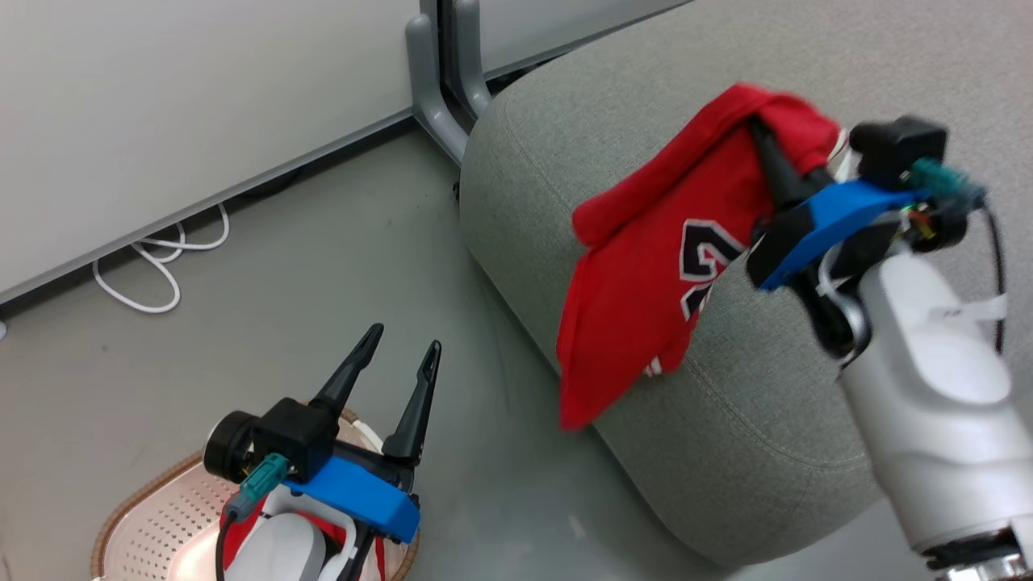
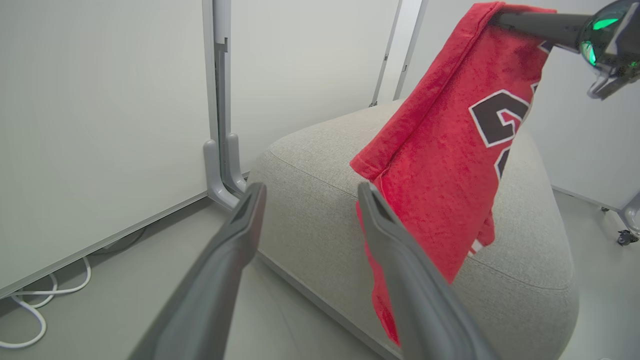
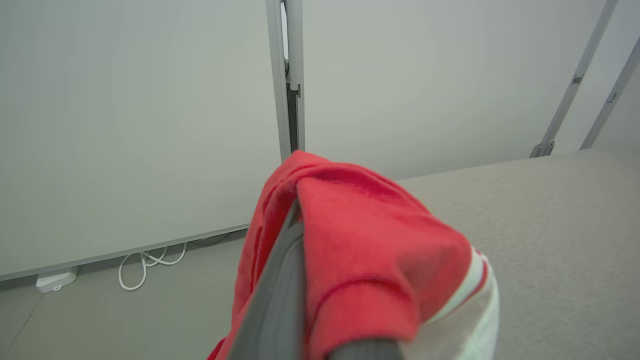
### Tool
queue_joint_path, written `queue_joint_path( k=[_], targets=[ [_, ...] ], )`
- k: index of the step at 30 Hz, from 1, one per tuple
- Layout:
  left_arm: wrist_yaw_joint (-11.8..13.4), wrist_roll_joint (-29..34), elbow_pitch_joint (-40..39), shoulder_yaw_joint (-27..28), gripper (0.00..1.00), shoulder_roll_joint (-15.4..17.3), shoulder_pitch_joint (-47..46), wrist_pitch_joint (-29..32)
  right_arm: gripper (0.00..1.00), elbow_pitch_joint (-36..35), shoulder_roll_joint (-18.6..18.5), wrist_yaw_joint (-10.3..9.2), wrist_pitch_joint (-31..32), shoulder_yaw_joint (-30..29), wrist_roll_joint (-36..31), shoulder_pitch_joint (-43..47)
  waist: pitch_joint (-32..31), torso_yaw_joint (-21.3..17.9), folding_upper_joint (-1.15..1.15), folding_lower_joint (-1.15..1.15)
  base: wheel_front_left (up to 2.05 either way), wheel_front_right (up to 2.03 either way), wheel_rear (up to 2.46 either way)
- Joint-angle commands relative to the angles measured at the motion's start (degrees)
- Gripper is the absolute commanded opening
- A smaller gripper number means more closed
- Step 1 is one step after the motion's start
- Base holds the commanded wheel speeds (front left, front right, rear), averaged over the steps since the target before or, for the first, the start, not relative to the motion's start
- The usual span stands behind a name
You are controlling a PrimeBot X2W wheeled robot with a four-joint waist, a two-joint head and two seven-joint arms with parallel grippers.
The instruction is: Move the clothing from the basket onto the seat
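A grey floor [image 1: 282,323] runs to pale wall panels [image 1: 161,97] joined by a grey post [image 1: 440,89], with a white cable [image 1: 161,266] looped along the foot of the wall. The grey fabric seat [image 1: 742,403] takes up the right of my head view.

My right claw [image 1: 767,149] is closed on the red jersey [image 1: 646,274]. The jersey hangs from it over the seat's rounded end, its lower hem dropping past the edge toward the floor. I cannot tell whether it rests on the cushion.

My left claw [image 1: 406,336] stands open and empty, its arm over the basket [image 1: 153,516]. The basket sits on the floor at lower left with more red cloth [image 1: 232,539] in it.

The head view gives me the basket. The left wrist view adds a castor [image 2: 624,237] on the floor beyond the seat, and the jersey's black numeral edged in white. The right wrist view brings up the jersey's white trim [image 3: 470,300] and a small white box [image 3: 55,280] near the cable.
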Motion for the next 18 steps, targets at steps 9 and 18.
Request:
queue_joint_path(
  k=[9, 18],
  targets=[
    [-0.11, 0.73, -2.57, -1.06, 1.00, 2.91, -8.24, -0.17, 0.00, -3.80, -9.48, 0.03, 0.73, -12.78, 0.93, -15.21, 11.82, 4.18, 0.00, 0.00, 0.00, 0.00, 0.00],
    [-0.11, 2.60, -6.08, -3.13, 1.00, 7.97, -18.81, -0.17, 0.00, -6.75, -14.11, 0.02, -0.85, -25.96, 0.04, -16.87, 27.81, 7.99, 0.00, 0.00, 0.00, 0.00, 0.00]
  ],
)
